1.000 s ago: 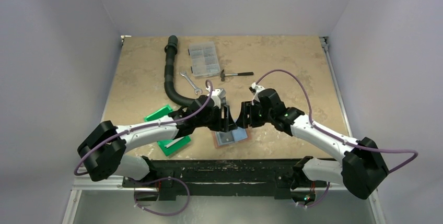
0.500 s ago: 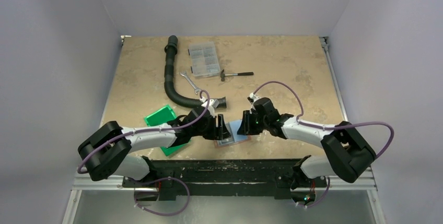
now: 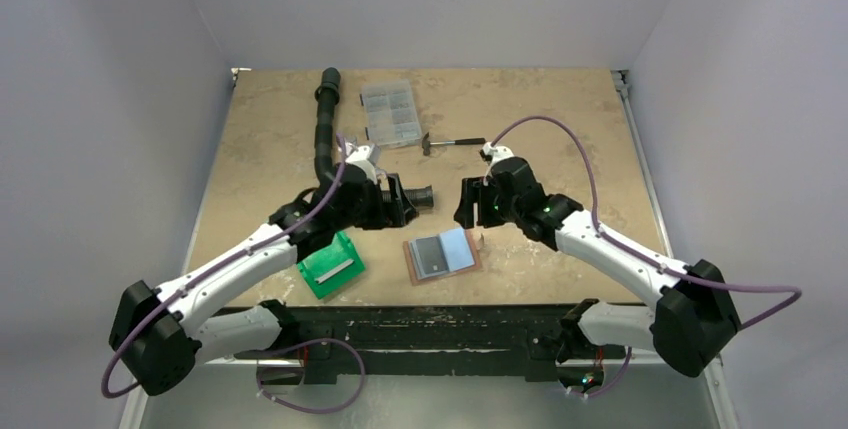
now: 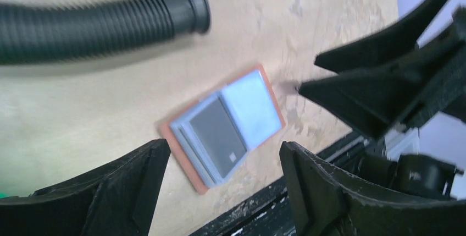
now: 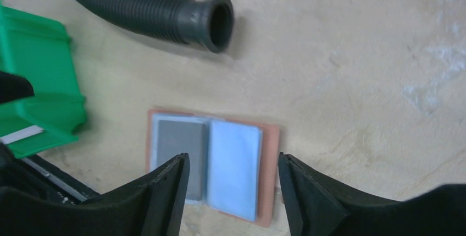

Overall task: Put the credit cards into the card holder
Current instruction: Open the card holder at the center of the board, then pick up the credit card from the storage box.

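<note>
The holder (image 3: pixel 441 254) lay open near the middle of the tabletop's near edge, with a grey card (image 3: pixel 430 255) on the half nearer the bin (image 3: pixel 345 246). What looked like a pale card (image 3: pixel 332 268) lay in that bin, so it was probably the next pick. It would be best pinched by one long edge and slid in flat while the other arm pinned the holder. The left gripper (image 3: pixel 398 205) hung wide open beside the hose (image 3: pixel 322 139) mouth, empty. The right gripper (image 3: pixel 468 205) hung with jaws apart, touching nothing.
</note>
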Action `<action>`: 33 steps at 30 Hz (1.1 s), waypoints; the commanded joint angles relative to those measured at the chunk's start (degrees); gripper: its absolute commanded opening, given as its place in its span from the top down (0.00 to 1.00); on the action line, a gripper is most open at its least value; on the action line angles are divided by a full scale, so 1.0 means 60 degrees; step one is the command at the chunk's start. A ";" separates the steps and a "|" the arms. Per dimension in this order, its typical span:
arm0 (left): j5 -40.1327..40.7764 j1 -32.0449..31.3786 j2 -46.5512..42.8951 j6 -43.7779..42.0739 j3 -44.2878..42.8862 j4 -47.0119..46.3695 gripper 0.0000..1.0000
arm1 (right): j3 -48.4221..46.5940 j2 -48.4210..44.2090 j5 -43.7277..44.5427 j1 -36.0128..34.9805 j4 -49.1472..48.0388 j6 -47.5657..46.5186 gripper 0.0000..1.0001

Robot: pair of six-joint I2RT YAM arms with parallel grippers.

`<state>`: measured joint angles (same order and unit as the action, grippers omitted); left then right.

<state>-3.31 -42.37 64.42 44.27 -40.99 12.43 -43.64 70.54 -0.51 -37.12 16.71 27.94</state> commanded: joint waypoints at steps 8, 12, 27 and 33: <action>0.2844 0.0929 -0.0511 -0.1541 -0.3218 0.6070 0.07 | -0.0399 0.0182 -0.3967 -0.1732 -0.3920 -0.1027 0.12; 0.3364 0.1433 -0.0216 -0.1878 -0.3959 0.7286 0.06 | 0.0032 0.1428 -0.4363 -0.2462 -0.6546 0.1054 0.21; 0.4408 0.1849 -0.1996 -0.0619 -0.3925 0.7751 0.04 | -0.1279 0.4746 -0.0981 -0.4455 -0.6965 0.1476 0.30; 0.4054 0.1847 -0.2540 -0.0418 -0.3496 0.7723 0.07 | -0.1838 0.5607 -0.0840 -0.4462 -0.7039 0.1490 0.43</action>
<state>21.47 -31.55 50.74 39.99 -63.35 58.70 -51.53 102.39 -8.21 -64.01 -22.13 36.51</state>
